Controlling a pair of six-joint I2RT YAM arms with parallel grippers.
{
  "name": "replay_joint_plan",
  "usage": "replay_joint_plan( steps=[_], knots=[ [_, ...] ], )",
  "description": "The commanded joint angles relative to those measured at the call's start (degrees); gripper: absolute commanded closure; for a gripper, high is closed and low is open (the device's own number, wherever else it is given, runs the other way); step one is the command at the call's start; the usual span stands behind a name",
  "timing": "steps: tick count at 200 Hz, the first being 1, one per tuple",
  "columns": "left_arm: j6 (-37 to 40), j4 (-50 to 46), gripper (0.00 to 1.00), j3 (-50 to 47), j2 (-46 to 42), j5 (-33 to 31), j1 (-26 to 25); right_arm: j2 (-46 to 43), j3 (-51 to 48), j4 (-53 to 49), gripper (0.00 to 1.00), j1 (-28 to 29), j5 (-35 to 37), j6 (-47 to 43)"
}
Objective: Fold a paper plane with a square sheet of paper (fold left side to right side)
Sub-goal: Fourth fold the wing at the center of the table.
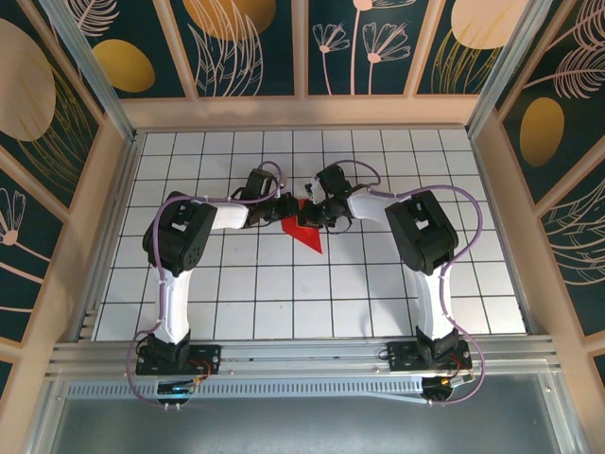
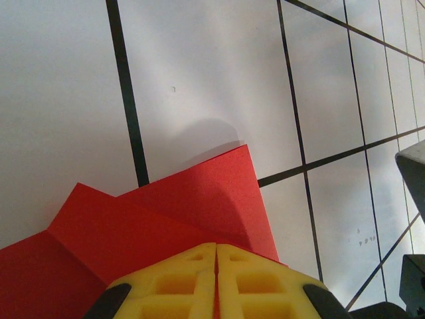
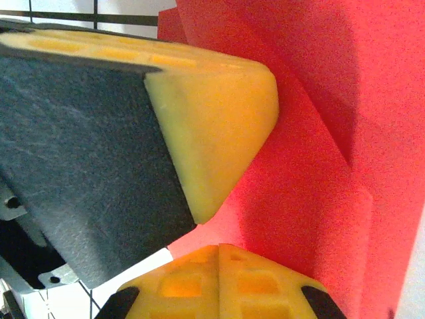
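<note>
I see the left gripper [image 1: 286,212] and right gripper [image 1: 318,214], both jaws closed, meeting over the creased square sheet of paper [image 1: 308,236].

— What's at the bottom edge?
— The right end effector [image 3: 218,256]. Its yellow moulded fingers are pressed together with only a seam between them, tips right at the thin bright red sheet of paper [image 3: 319,146].
— And coming in from the left?
— The left end effector [image 3: 232,126], a yellow wedge-shaped finger with a dark grey face. Its tip lies over the red sheet.
— Is the paper flat?
— No, it's creased, with layers overlapping. The white desk [image 3: 149,266] with black grid lines shows at lower left and top left.
</note>
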Motion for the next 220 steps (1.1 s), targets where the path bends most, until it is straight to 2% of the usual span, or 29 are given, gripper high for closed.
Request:
replay_joint_plan(
  steps=[1, 66, 124, 220],
  knots=[
    [1.0, -4.9, 0.91, 0.0, 1.0, -2.4, 0.3, -2.8, -0.9, -0.3, 1.00, 0.3, 0.9, -0.1],
    [1.0, -4.8, 0.91, -0.2, 0.9, -2.5, 0.4, -7.6, -4.7, 1.8, 1.00, 0.4, 0.9, 1.1],
    [0.8, -4.4, 0.91, -0.3, 1.3, -2.2, 0.4, -4.3, -4.0, 4.0, 1.00, 0.5, -2.2, 2.5],
    [0.8, -4.2, 0.91, -0.5, 1.6, -2.2, 0.4, -0.5, -3.5, 3.0, 1.00, 0.5, -0.2, 1.8]
  ],
)
